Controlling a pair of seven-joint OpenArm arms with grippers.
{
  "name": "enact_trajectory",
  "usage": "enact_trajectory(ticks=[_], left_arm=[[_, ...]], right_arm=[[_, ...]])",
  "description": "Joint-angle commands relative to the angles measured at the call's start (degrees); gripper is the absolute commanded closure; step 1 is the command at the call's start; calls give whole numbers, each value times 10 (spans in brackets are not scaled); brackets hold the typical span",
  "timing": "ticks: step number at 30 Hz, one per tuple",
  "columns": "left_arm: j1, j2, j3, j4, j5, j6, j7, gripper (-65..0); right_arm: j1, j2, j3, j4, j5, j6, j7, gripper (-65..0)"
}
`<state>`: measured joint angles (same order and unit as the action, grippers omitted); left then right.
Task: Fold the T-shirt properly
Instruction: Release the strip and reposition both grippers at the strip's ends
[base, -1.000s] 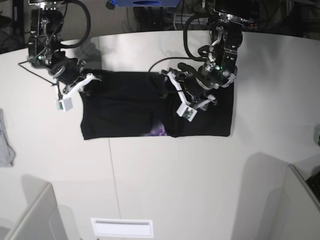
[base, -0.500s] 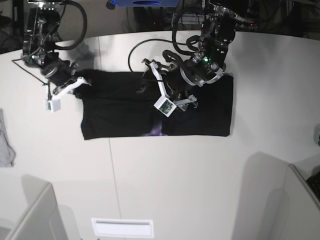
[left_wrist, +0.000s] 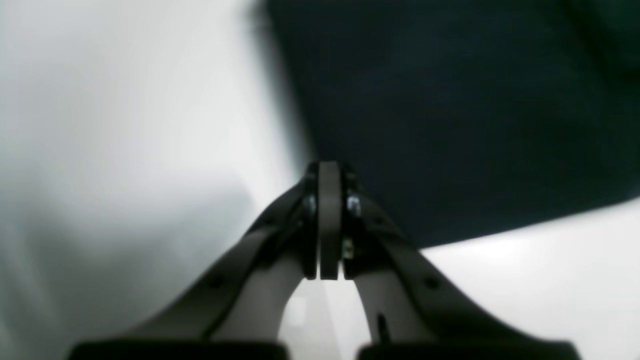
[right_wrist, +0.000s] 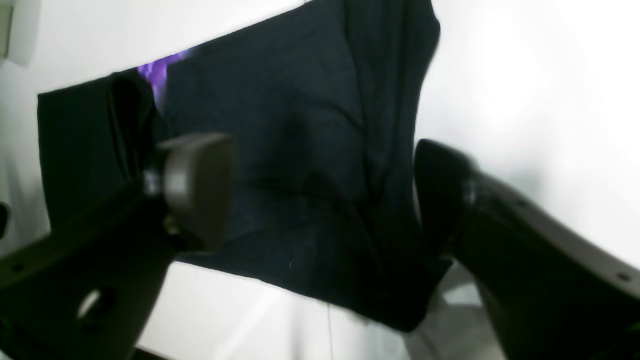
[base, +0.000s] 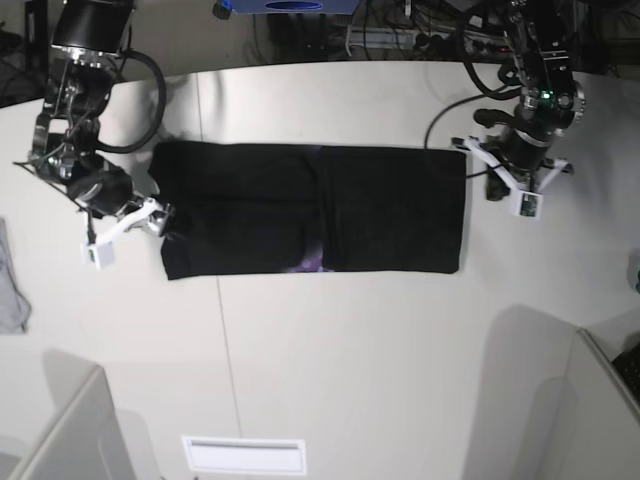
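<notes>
The black T-shirt (base: 300, 210) lies flat on the white table as a long folded rectangle, with a bit of purple print (base: 312, 264) showing at its front edge. My left gripper (base: 480, 170) is just off the shirt's right edge. In the left wrist view the left gripper (left_wrist: 329, 172) is shut on nothing, with the T-shirt (left_wrist: 450, 100) beyond it. My right gripper (base: 160, 222) is at the shirt's left edge. In the right wrist view the right gripper (right_wrist: 320, 200) is open above the T-shirt (right_wrist: 300, 125), holding nothing. The purple print (right_wrist: 160, 75) shows there too.
A small grey cloth (base: 10, 285) lies at the table's left edge. Grey partitions stand at the bottom left (base: 60, 430) and bottom right (base: 600, 400). A white slotted plate (base: 245, 455) sits at the front. Cables and equipment (base: 400, 35) line the back.
My left arm has swung from over the shirt's middle to beyond its right edge, leaving the shirt flat. My right arm has moved down along the shirt's left edge.
</notes>
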<state>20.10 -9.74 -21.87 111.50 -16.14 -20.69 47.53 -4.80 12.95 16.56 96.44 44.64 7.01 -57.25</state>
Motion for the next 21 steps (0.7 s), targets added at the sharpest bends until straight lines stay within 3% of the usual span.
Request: enact_trajectory(ticks=[1, 5, 9, 16, 21], left_arm=[[-2, -5, -21, 9, -10, -19, -12, 0], [-14, -7, -102, -11, -5, -51, -12, 0], [-41, -9, -136, -62, -3, -61, -12, 0], [-92, -9, -136, -144, -3, -61, -12, 0], [-107, -9, -92, -157, -3, -57, -12, 0]], right_arm=[[17, 6, 4, -8, 4, 3, 6, -549], [47, 11, 4, -81, 4, 3, 4, -528], [55, 11, 3, -131, 4, 3, 7, -527], [51, 10, -2, -164, 1, 3, 3, -507], [21, 6, -29, -136, 2, 4, 5, -503]])
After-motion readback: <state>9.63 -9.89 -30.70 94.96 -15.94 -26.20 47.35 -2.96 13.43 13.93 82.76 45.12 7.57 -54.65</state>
